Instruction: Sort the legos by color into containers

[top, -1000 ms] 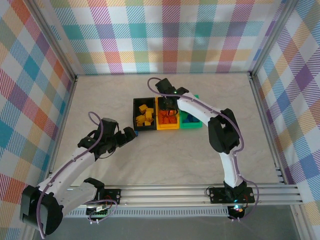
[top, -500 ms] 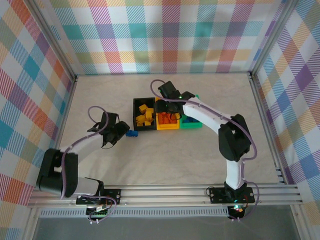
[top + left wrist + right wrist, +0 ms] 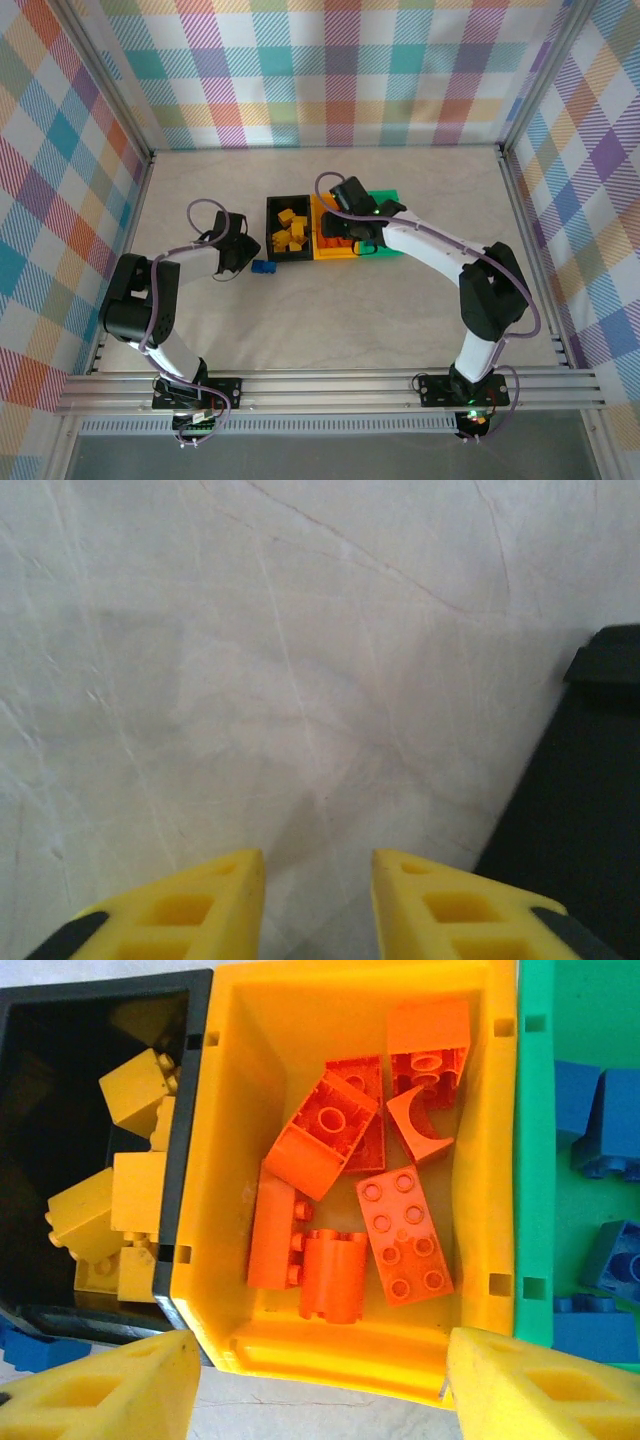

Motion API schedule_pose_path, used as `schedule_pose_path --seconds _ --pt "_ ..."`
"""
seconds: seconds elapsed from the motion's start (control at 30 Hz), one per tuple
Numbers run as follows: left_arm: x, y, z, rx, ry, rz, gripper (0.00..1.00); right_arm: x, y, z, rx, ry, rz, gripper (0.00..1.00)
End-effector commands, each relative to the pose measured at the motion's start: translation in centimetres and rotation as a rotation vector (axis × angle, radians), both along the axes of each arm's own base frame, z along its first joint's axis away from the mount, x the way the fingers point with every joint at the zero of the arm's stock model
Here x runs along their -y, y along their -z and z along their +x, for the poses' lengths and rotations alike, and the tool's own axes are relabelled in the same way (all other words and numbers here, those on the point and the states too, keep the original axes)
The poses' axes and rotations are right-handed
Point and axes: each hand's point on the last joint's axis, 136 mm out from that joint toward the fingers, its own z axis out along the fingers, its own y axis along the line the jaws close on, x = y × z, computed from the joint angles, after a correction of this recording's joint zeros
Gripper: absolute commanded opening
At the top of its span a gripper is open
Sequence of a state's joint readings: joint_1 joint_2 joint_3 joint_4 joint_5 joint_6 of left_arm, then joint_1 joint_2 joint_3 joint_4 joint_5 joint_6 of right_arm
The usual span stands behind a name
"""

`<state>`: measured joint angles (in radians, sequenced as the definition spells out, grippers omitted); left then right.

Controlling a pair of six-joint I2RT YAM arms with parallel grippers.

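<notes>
Several orange legos [image 3: 404,1235] lie in the yellow-orange bin [image 3: 240,1060] beneath the spread right tool [image 3: 322,1345].

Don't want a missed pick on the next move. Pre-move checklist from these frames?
1. Blue lego binned: not ok, loose on the table by the black bin.
2. Left tool empty: ok, nothing between its fingers.
3. Left tool over the blue lego: not ok, top view has it beside the tool.
4. Right tool open and empty: ok.
5. Colours sorted: ok, yellow legos in black bin, orange legos in yellow-orange bin, blue legos in green bin.
</notes>
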<state>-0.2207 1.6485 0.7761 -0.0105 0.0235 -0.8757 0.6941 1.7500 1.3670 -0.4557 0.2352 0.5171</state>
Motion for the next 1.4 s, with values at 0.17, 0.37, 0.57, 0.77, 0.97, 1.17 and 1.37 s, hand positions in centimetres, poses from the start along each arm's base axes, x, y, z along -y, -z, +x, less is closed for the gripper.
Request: schedule_pose_path --seconds 0.17,0.37,0.57,0.77,0.97,1.17,1.37 --pt "2.7 2.0 -4.5 -0.057 0.096 -0.072 0.21 0.2 -1.4 0.6 0.044 0.032 0.042 0.66" --pt "6.4 1.4 -5.1 -0.038 0.202 -0.139 0.22 0.0 -0.8 0.3 0.024 0.03 0.053 0.64" --pt "7.2 1.6 -8.1 -0.066 0.234 -0.177 0.21 0.1 -0.7 -0.6 0.009 0.008 0.057 0.63" --pt "9.2 1.0 -11.5 -0.089 0.303 -0.242 0.23 -1.7 0.5 -3.2 -0.033 -0.099 0.064 0.65" --pt "9.9 1.4 -15.4 -0.139 0.36 -0.301 0.28 -5.8 2.4 -8.4 -0.098 -0.311 0.089 0.73" --pt "6.0 -0.7 -16.8 -0.084 0.273 -0.203 0.49 -10.0 3.9 -11.4 -0.119 -0.443 0.072 0.8" --pt "1.1 -6.1 -17.1 0.065 0.17 -0.07 0.87 -11.6 6.5 -12.7 -0.157 -0.447 -0.047 0.82"
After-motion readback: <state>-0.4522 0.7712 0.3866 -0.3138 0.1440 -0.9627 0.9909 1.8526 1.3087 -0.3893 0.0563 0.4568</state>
